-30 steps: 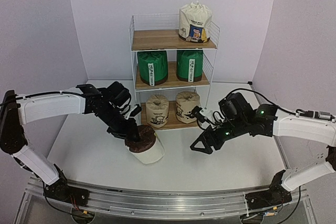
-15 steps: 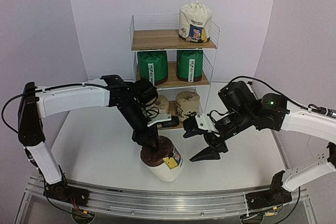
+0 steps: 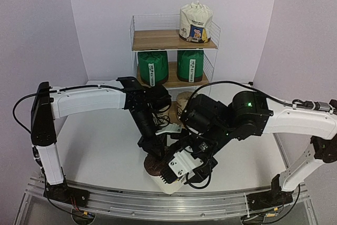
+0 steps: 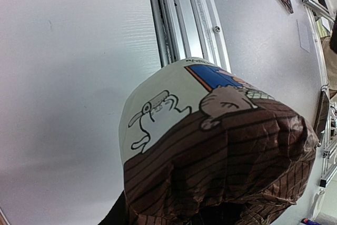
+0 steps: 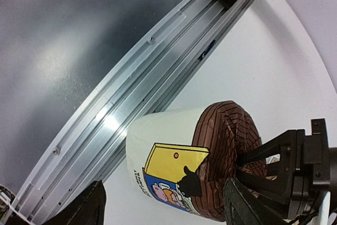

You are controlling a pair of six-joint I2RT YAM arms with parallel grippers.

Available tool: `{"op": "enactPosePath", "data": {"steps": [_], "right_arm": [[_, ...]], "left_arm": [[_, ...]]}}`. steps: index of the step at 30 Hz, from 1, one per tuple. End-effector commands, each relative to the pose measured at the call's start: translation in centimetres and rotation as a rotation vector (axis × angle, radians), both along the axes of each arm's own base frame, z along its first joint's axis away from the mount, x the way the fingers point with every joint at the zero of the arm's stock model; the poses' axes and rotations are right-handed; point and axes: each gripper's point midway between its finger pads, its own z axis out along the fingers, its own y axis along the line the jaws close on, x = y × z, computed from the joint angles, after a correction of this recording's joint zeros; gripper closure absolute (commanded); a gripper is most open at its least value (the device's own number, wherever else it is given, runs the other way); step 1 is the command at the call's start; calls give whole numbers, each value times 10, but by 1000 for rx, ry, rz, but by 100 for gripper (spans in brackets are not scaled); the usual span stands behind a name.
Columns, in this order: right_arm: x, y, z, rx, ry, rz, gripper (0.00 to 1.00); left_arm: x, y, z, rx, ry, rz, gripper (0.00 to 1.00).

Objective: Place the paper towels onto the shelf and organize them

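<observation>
At the bench's [image 3: 100, 146] near edge, beside the rail, the brown-topped roll [image 3: 165, 184] is held tilted in the air. The left tool [image 5: 251, 163] is pinched on its gathered brown top. The right tool [image 5: 166, 212] is spread wide, close to its white body. Farther back stands the shelf [image 3: 158, 39], with two green rolls [image 3: 153, 67] [image 3: 190, 65] on the middle board and a beige cartoon roll [image 3: 196, 22] on top.

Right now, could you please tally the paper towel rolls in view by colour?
Green rolls: 2
Beige cartoon-print roll: 1
Partly hidden beige roll: 1
Brown-topped white roll: 1
Total: 5 in view
</observation>
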Motion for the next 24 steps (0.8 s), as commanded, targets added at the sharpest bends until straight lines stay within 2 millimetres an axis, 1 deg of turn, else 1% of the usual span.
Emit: {"op": "enactPosePath", "data": {"steps": [1, 6, 12, 16, 21, 24], "right_arm": [[15, -7, -16, -136, -150, -10, 29], [28, 1, -24, -166, -206, -58, 35], [27, 9, -32, -143, -218, -58, 40], [16, 13, -37, -129, -204, -35, 43], [14, 12, -41, -132, -238, -40, 44], [11, 9, -41, -132, -247, -31, 44]], "left_arm": [[-18, -8, 8, -23, 25, -60, 96], [-23, -11, 3, -4, 40, -67, 94], [-27, -16, -1, 4, 70, -84, 93], [-33, -19, 7, -21, 105, -103, 94], [-44, -19, 26, -93, 149, -146, 94], [-46, -17, 32, -112, 148, -149, 93]]}}
